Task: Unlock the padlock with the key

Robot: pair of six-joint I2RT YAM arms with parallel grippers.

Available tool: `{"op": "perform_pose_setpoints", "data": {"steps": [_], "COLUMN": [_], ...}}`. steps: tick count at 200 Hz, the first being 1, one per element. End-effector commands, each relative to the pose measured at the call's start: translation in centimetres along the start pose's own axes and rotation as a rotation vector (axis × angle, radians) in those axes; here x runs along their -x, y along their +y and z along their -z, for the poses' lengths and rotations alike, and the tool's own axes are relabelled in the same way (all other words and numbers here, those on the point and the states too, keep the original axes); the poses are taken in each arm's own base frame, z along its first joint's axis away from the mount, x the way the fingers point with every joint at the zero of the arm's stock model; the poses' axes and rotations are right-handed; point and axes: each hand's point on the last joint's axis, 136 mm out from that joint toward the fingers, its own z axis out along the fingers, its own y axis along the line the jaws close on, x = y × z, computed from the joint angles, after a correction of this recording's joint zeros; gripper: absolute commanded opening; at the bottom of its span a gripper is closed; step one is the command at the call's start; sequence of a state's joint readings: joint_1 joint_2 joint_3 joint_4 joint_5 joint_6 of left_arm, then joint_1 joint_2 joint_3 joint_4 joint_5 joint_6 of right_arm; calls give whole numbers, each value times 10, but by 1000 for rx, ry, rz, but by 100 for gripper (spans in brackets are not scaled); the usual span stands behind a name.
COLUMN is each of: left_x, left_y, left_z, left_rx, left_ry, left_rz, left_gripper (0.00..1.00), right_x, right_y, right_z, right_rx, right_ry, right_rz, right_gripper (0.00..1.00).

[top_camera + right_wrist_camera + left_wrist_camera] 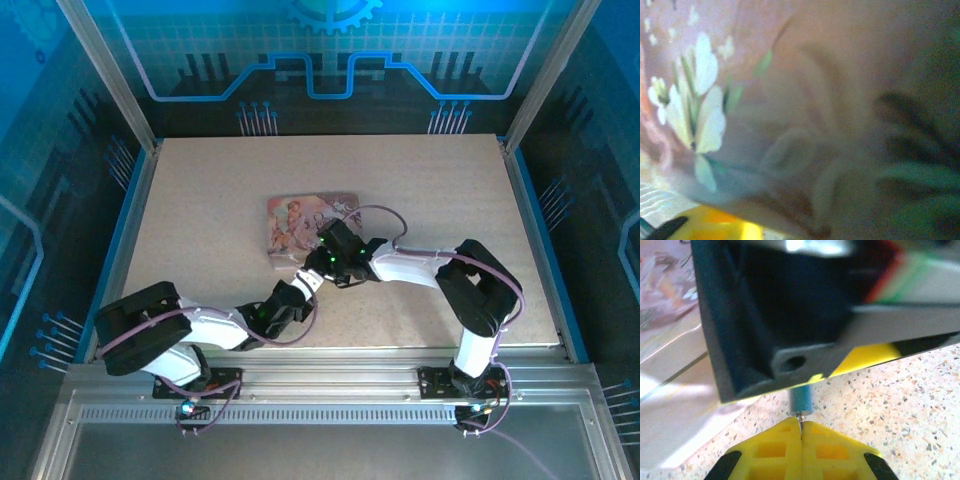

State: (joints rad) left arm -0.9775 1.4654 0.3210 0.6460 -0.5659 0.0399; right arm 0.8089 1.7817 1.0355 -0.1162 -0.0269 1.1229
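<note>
Here the left hand (801, 426) is pinching its yellow fingers tight on a thin silvery piece, which I am taking for the key (801, 418), at the lower middle of the frame. Just above, a small bluish body, probably the padlock (800, 398), is touching the key tip under the dark right hand (333, 262). That hand is partly open. The pink tin (665, 300) is lying at the upper left on the table (910, 400). For a good turn, I am advising a straight key and a steadied lock.
</note>
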Motion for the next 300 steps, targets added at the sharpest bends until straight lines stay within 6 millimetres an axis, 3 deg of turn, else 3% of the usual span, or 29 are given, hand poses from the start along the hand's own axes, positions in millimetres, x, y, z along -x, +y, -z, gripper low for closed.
{"op": "perform_pose_setpoints", "data": {"steps": [1, 37, 102, 174, 199, 231, 236, 267, 300], "left_x": [-7, -9, -5, 0, 2, 4, 4, 6, 4], "left_y": [-11, -10, -7, -6, -6, -6, -6, -3, 8], "left_z": [3, 0, -2, 0, 1, 3, 3, 9, 15], "left_rx": [-95, -105, -87, -89, -92, -100, -101, -100, -92], "left_ry": [28, 36, 27, 5, -5, -18, -17, -21, 5], "left_rz": [76, 117, 143, 159, 173, 188, 189, 216, 308], "left_gripper": [0, 0, 0, 0, 0, 0, 4, 36, 44], "right_x": [-6, -4, -14, -23, -26, -24, -29, -27, -24], "right_y": [-18, -15, -19, -21, -24, -21, -32, -35, -35], "right_z": [6, 12, 10, 2, 0, 0, -2, -2, -1], "right_rx": [-60, -43, -21, -4, 4, 35, 19, 54, 89], "right_ry": [21, 6, 25, 61, 64, 51, 57, 31, 1], "right_rz": [-10, -12, -41, -78, -103, -133, -145, -212, -259], "right_gripper": [51, 60, 58, 35, 17, 0, 0, 0, 0]}}
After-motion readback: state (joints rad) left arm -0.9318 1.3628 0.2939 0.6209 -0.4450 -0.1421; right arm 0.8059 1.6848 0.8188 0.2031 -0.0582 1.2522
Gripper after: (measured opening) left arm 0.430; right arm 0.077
